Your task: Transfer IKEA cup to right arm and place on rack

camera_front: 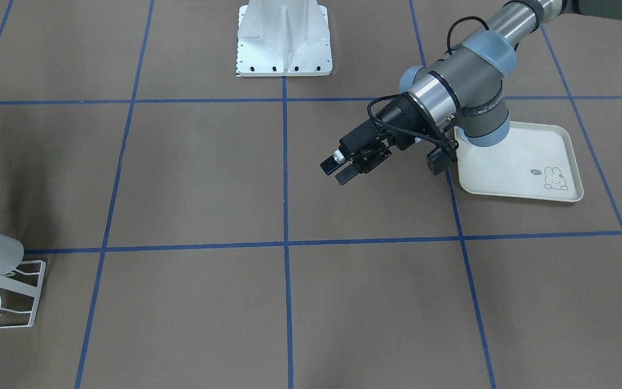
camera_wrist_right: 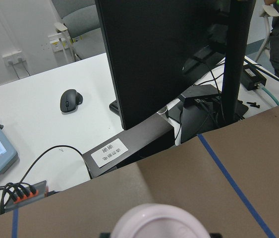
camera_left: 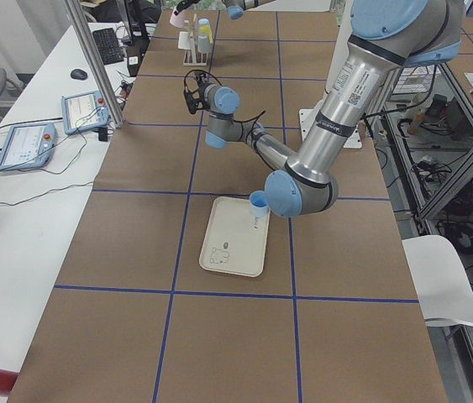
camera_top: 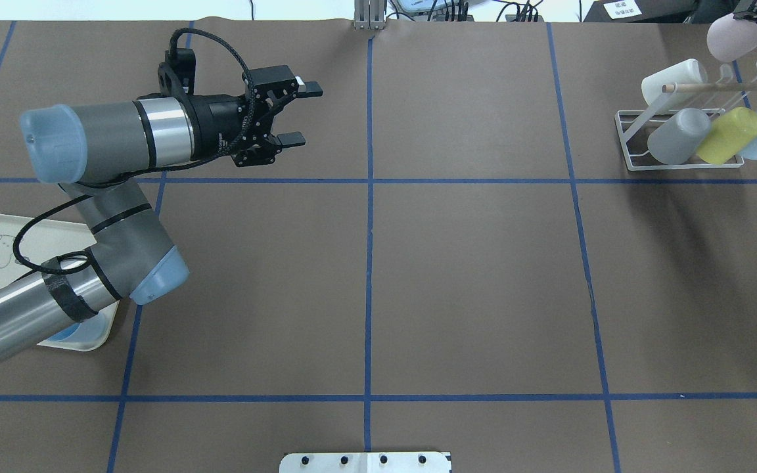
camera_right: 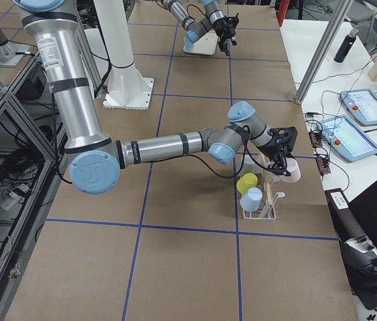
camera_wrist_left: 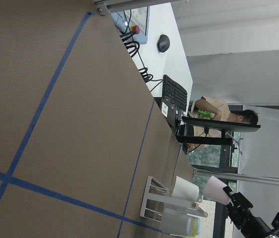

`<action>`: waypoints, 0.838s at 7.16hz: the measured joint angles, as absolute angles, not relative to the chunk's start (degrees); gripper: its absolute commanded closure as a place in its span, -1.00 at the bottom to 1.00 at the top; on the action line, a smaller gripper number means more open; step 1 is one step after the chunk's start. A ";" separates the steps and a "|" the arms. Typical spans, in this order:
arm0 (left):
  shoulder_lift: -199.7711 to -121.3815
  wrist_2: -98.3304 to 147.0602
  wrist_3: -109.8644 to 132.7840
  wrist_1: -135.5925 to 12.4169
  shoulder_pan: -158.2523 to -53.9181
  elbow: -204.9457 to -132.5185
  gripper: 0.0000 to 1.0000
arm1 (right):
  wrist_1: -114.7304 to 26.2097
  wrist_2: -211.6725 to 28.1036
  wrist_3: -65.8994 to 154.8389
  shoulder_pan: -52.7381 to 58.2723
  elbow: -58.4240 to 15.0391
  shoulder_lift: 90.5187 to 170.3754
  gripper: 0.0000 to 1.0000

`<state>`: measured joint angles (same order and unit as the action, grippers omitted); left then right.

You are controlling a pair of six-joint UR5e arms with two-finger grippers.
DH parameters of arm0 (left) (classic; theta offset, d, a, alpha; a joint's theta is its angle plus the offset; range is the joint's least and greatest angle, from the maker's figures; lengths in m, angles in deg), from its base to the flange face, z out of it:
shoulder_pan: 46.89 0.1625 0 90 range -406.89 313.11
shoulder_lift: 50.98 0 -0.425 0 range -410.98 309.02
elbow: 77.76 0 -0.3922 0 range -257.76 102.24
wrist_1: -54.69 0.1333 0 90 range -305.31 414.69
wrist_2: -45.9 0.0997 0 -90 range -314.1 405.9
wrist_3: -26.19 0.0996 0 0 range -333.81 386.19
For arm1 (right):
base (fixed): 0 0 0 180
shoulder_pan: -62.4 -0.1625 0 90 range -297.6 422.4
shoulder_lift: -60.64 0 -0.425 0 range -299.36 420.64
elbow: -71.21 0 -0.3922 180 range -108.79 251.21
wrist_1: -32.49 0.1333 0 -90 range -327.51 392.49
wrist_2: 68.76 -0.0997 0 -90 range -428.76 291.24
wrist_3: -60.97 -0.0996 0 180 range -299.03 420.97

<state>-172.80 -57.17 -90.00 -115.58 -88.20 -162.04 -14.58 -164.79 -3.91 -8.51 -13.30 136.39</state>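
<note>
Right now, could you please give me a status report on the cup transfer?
Left gripper open, empty. Right gripper shut on pink cup at the rack, not yet placed. Other cups already fill rack spots.

Robotics lab: robot arms (camera_right: 74,87) over brown-papered bench (camera_top: 470,282), blue tape grid (camera_top: 368,263); control tablets (camera_left: 26,144), monitor (camera_wrist_right: 169,59), keyboard (camera_left: 106,46), mouse (camera_wrist_right: 70,100) alongside.

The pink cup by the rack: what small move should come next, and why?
Probably lower the pink cup toward a free-looking peg of the rack. The right gripper holds it in the air beyond the rack, not touching it, and other cups fill only part of it. The left gripper is open and empty, so the handover looks done.
</note>
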 measured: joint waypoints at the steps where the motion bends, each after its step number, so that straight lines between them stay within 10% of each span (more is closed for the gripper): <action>1: -172.80 -57.14 -90.00 -115.61 -88.16 -161.90 -0.98 | -14.63 -165.28 -3.62 -8.74 -13.16 136.64 0.68; 6: -172.71 -57.11 -90.00 -115.64 -88.11 -161.64 -0.98 | -15.98 -167.77 -3.85 -8.74 -12.88 136.79 0.68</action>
